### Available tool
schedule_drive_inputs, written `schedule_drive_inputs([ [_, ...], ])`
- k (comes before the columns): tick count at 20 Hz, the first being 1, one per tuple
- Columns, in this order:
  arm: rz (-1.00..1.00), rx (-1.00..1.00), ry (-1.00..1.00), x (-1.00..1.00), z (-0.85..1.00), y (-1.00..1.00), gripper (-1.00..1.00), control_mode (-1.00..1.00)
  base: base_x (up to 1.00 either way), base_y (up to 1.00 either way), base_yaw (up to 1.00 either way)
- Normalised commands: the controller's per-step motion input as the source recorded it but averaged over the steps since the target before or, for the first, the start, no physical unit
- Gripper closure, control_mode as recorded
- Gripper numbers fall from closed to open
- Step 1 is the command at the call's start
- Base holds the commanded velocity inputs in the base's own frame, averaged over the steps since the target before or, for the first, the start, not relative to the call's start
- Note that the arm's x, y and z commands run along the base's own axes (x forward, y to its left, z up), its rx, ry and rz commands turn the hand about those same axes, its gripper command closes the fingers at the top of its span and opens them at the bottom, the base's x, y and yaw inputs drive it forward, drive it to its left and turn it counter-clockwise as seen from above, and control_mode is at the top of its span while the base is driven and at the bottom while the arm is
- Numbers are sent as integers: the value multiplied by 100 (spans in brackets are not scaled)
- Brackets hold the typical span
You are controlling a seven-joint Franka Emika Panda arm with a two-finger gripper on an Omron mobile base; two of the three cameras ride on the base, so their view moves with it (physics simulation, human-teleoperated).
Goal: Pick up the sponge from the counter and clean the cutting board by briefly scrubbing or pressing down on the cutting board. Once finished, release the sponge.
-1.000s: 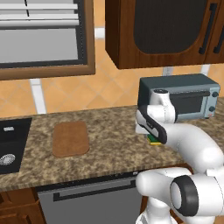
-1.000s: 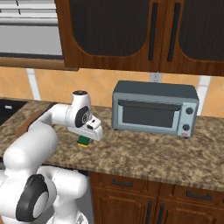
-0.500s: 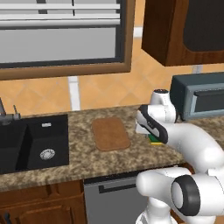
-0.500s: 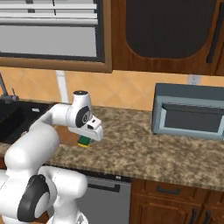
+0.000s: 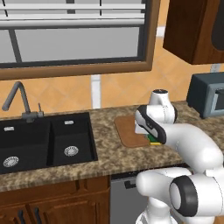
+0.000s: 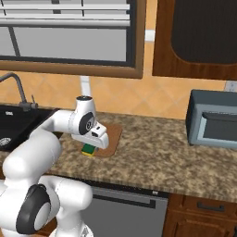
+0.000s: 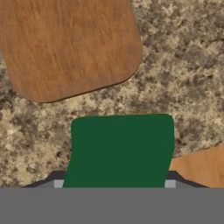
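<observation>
One sponge (image 7: 120, 151) clamped in the gripper (image 6: 92, 147), hung near the cutting board's (image 5: 127, 131) 4 o'clock corner, above counter (image 6: 157, 157).

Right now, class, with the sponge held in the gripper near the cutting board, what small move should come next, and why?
Probably carry the sponge a little further over the cutting board. The gripper holds it by the board's edge, with speckled counter beneath it in the hand view, so pressing down now could miss the wood.
</observation>
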Motion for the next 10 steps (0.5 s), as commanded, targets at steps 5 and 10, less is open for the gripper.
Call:
schedule_drive_inputs([
  [5,0,0,0,0,0,0,100,100,6,21,0],
  [10,0,0,0,0,0,0,100,100,2,47,0],
])
